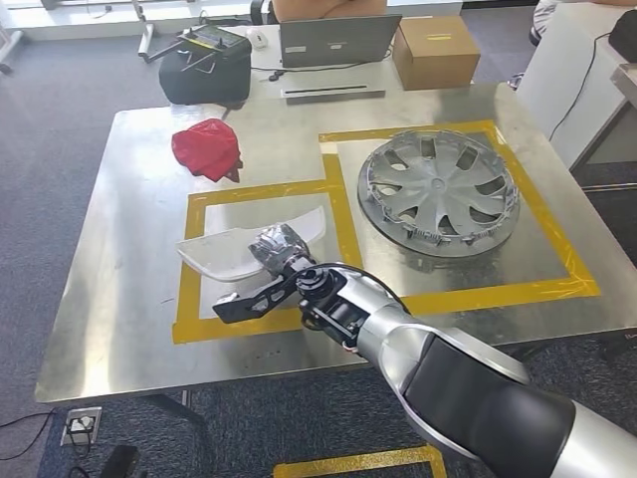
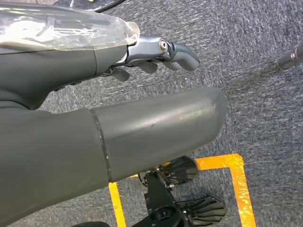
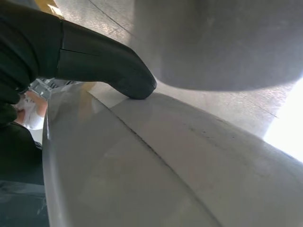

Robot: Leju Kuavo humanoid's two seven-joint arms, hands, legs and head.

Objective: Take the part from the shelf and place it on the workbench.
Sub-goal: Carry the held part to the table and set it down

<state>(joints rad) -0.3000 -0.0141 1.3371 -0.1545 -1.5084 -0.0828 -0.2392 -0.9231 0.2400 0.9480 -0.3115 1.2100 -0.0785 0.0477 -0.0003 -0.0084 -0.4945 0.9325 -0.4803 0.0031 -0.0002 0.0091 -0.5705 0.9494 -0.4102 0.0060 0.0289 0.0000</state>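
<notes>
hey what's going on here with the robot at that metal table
The robot's right hand holds a pale, curved part over the left yellow-taped rectangle on the metal workbench, apparently setting it down; the right wrist view shows the thumb pressed on the part's surface. A silver wheel cover lies in the right taped rectangle and a red cloth sits farther back. The left hand hangs over the carpet, gripping nothing.

One hubcap (image 1: pixel 438 189), one white part (image 1: pixel 248 241), one red cloth (image 1: pixel 206 148)
</notes>
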